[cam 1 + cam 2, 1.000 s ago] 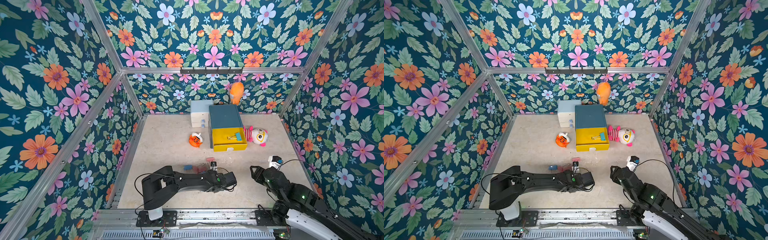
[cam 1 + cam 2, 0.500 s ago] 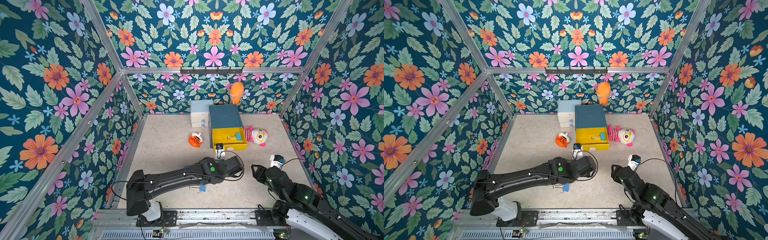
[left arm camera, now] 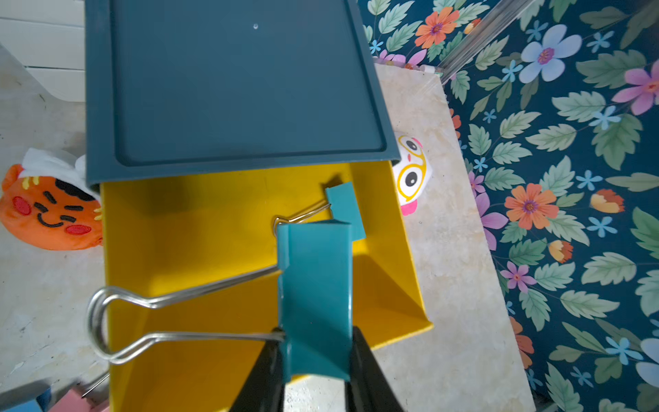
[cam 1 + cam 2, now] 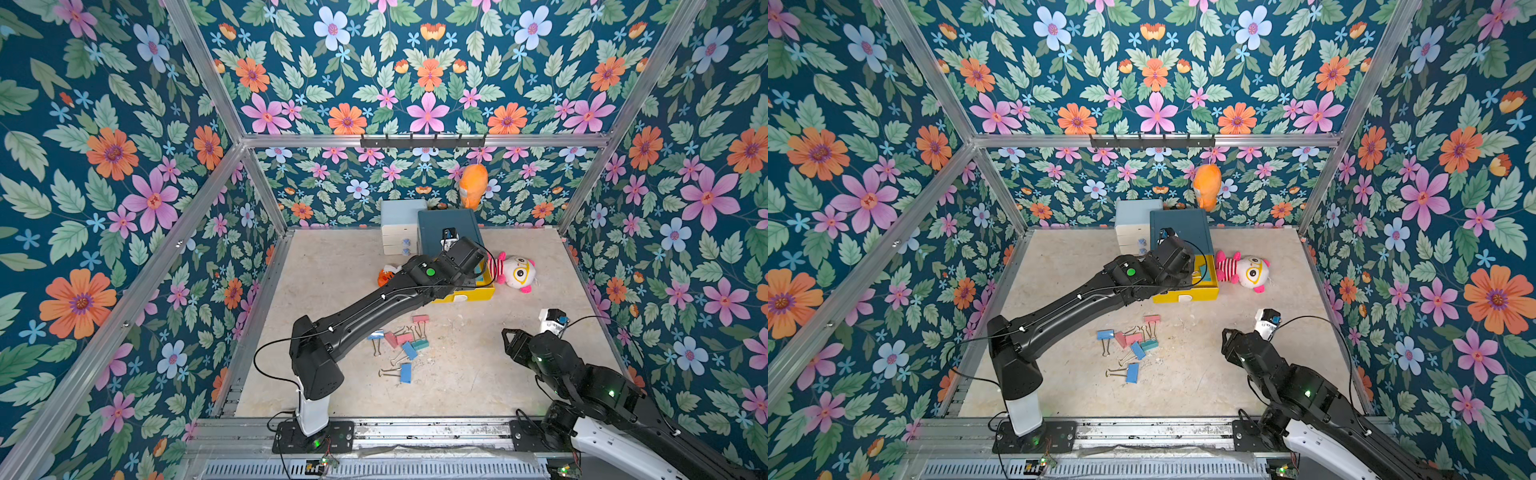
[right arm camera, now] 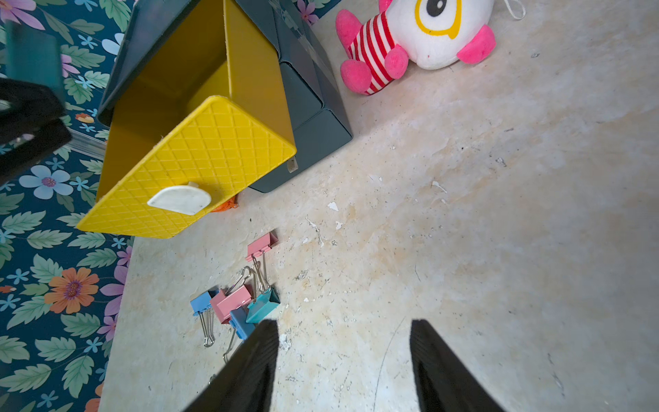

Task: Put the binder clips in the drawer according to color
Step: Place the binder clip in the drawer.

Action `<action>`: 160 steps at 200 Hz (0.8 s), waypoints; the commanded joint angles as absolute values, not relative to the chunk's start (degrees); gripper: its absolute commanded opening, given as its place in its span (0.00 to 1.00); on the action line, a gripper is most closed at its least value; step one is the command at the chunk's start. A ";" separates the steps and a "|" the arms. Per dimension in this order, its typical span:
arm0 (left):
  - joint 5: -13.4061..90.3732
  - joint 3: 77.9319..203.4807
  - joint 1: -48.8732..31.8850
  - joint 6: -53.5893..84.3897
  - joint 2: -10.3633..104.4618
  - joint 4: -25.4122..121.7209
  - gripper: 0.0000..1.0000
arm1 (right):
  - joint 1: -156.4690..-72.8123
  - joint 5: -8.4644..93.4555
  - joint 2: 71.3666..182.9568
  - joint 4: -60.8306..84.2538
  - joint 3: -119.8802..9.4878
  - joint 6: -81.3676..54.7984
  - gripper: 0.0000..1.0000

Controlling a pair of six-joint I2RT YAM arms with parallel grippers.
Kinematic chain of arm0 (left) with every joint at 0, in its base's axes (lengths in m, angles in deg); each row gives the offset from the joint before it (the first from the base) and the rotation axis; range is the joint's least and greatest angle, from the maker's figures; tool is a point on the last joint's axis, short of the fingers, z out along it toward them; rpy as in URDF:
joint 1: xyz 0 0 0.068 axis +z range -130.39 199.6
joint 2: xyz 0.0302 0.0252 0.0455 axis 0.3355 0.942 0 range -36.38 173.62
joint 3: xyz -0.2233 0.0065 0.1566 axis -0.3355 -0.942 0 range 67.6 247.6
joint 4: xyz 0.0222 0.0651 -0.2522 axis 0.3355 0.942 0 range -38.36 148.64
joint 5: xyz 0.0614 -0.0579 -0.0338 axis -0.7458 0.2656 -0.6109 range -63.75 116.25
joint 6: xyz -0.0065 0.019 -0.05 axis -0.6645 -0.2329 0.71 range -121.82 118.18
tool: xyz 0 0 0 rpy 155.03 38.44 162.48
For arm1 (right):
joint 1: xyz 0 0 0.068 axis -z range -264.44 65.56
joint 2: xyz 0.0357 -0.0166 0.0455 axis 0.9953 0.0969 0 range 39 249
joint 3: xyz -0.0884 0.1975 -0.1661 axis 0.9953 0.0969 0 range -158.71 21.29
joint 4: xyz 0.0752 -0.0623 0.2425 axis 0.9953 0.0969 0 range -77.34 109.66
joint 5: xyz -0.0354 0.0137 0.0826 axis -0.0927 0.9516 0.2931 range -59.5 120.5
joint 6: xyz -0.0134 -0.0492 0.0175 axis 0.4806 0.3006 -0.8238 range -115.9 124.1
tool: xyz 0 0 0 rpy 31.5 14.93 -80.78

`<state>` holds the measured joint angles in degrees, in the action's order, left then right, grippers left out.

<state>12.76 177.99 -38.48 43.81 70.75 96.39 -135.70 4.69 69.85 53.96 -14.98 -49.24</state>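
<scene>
Teal binder clip point(image 3: 315, 285) clamped in the left gripper point(image 3: 315, 356), seemingly clear above the yellow drawer point(image 3: 199, 232); earlier, both hung short of it.

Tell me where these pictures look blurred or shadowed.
Left wrist view: the teal metal binder clip with wire handles is sharp, with soft shadows inside the open yellow plastic drawer. Right wrist view: that clip is smeared at the frame edge, while the pink and blue binder clips on the floor are crisp. Both top views: even light.
</scene>
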 commanded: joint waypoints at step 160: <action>5.22 158.84 -39.88 47.04 51.42 93.55 0.61 | -135.76 4.19 70.90 52.19 -14.31 -48.90 0.62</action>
<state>9.85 167.08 -39.05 44.31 57.53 94.60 -135.70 4.91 71.01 52.98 -14.65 -49.24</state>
